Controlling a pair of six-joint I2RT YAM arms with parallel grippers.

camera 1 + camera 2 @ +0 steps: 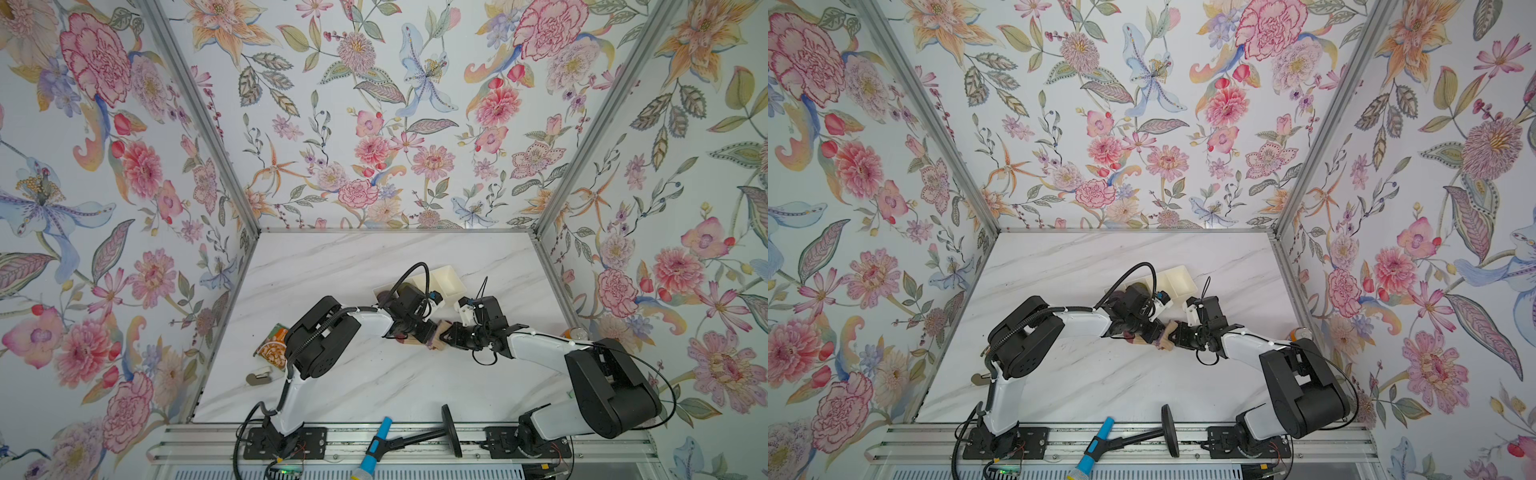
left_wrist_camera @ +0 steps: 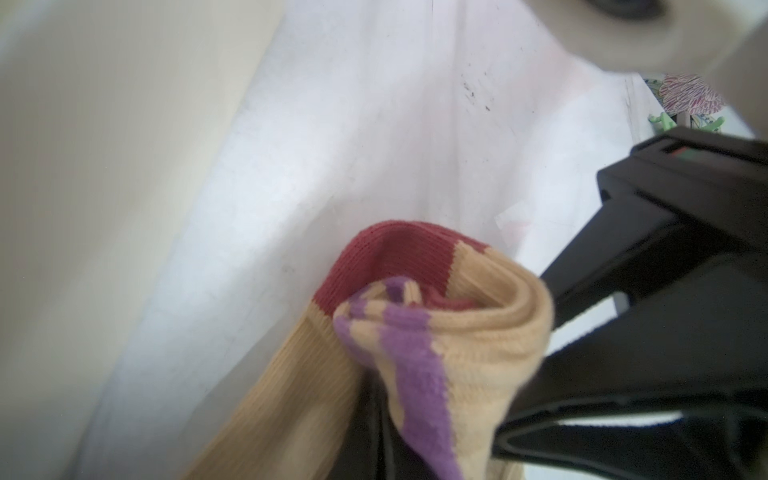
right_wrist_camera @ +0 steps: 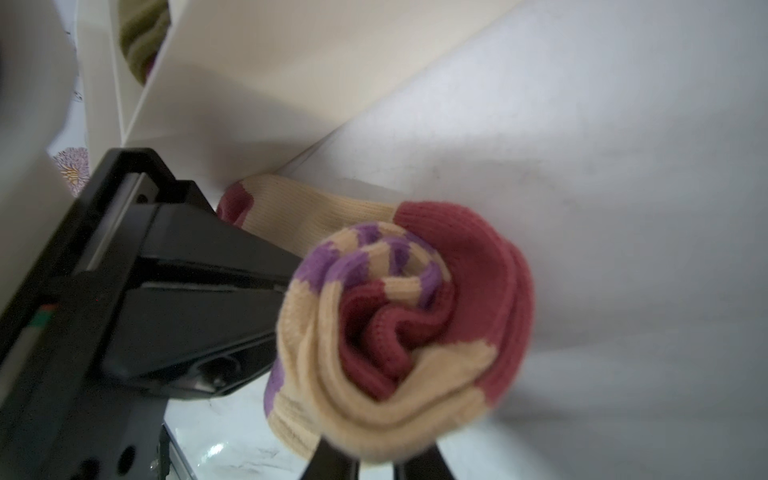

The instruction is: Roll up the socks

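Presently the socks [image 3: 415,332], wound into a loose roll, are held just beside the cream tray [image 1: 451,276]. One end is pinched by the closed left gripper [image 3: 286,286], and the other end is clamped by the right gripper [image 2: 521,357].

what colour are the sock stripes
Purple stripes on the socks; clearest in the right wrist view.

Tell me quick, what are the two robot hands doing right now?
Left gripper: shut, pinching the socks.
Right gripper: shut on the same socks, from the opposite side.
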